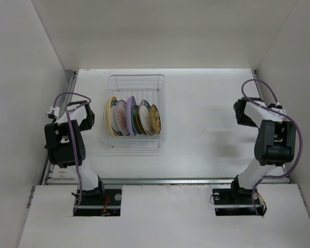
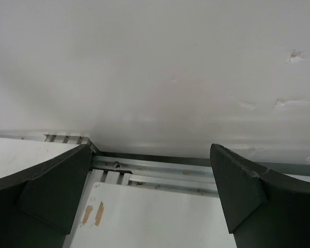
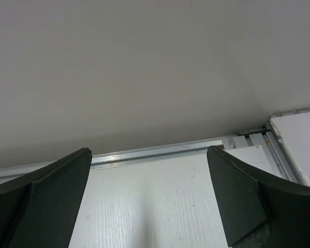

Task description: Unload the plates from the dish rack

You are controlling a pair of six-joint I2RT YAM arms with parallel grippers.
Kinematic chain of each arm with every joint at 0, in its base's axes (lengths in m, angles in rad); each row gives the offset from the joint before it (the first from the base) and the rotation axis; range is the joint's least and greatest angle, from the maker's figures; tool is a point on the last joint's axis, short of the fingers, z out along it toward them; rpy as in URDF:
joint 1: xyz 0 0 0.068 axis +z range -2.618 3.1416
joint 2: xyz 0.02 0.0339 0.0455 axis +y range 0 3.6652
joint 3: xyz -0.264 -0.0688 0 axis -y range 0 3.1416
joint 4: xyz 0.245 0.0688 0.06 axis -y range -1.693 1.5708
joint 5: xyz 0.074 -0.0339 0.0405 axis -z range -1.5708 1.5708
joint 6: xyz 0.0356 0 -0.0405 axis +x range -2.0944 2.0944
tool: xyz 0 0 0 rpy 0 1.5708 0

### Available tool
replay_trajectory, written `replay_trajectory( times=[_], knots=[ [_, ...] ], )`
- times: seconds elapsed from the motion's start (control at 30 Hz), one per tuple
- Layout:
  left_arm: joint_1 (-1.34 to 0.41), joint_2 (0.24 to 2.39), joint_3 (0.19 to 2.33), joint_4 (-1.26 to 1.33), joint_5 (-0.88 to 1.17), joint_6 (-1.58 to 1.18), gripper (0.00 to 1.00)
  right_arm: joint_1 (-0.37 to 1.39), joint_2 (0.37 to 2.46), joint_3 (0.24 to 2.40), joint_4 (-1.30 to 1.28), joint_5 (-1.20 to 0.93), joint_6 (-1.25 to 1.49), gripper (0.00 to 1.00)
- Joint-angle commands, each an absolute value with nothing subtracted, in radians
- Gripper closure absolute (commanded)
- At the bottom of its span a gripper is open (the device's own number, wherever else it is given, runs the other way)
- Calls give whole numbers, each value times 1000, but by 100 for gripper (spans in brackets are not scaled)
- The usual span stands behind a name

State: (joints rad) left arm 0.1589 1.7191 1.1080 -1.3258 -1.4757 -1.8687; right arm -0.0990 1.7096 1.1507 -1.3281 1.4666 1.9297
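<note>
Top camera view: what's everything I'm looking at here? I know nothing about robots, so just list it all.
dish rack: one, white wire, left half of the table
plates: about eight, standing on edge in the rack; yellow, white with orange, lilac, teal-rimmed, dark
table: one, white, under everything
walls: three, white, around the table
left gripper: one, dark, open, left of the rack
right gripper: one, dark, open, at the table's right side
</note>
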Motion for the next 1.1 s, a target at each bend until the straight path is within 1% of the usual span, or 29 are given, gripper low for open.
replay_trajectory(
  times=[0.0,0.07,0.17,0.2,0.27,0.33,0.37,0.4,0.43,0.5,0.53,0.63,0.67,0.7,0.73,0.77,0.8,0.83,0.87,0.9,0.93,0.97,1.03,1.07],
  knots=[
    [163,1695,1135,-1583,-1529,-1894,0,-107,1680,1210,-1385,1505,1887,1],
    [163,1695,1135,-1583,-1529,-1894,0,-107,1642,1255,-1385,1505,1839,1],
    [152,1695,1250,-1583,-1586,-1658,0,-95,1588,1298,-1385,1496,1763,1],
    [128,1707,1349,-1583,-1612,-1496,0,-69,1515,1319,-1385,1508,1723,1],
    [107,1691,1420,-1583,-1621,-1407,0,-36,1490,1350,-1385,1508,1701,1],
    [48,1625,1494,-1583,-1672,-1353,0,15,1428,1390,-1385,1508,1652,1],
    [13,1609,1528,-1583,-1681,-1268,0,44,1418,1413,-1385,1508,1616,1],
    [-27,1583,1563,-1583,-1681,-1217,0,111,1417,1454,-1375,1544,1571,1],
    [-120,1571,1597,-1583,-1681,-1171,0,145,1417,1472,-1374,1567,1510,1],
    [-230,1542,1681,-1583,-1681,-1091,0,237,1436,1526,-1374,1600,1442,1],
    [-350,1513,1707,-1583,-1681,-1021,0,267,1460,1546,-1374,1600,1412,1],
    [-532,1500,1828,-1583,-1646,-896,0,368,1532,1644,-1343,1525,1258,1],
    [-633,1500,1862,-1583,-1637,-814,0,385,1551,1669,-1294,1493,1074,1],
    [-673,1500,1934,-1557,-1582,-740,0,400,1566,1687,-1219,1445,936,1],
    [-704,1500,1960,-1504,-1524,-630,0,419,1566,1698,-1121,1289,776,1],
    [-715,1487,1976,-1330,-1429,-463,0,419,1566,1687,-930,1191,638,1],
    [-691,1473,2006,-1281,-1135,-210,0,419,1536,1672,-860,1092,492,1],
    [-668,1448,2006,-1228,-976,-110,0,428,1501,1639,-777,890,433,1],
    [-648,1365,1994,-1176,-833,-25,0,428,1406,1549,-602,785,379,1],
    [-647,1314,1973,-1069,-713,57,0,428,1358,1501,-519,681,295,1],
    [-647,1263,1913,-1018,-539,198,0,419,1314,1423,-450,476,258,1],
    [-663,1180,1884,-929,-482,243,0,419,1252,1395,-355,387,229,1],
    [-673,1123,1812,-882,-389,319,0,419,1233,1378,-318,255,196,1],
    [-673,1106,1801,-882,-299,363,0,410,1233,1378,-318,206,196,1]
  ],
)
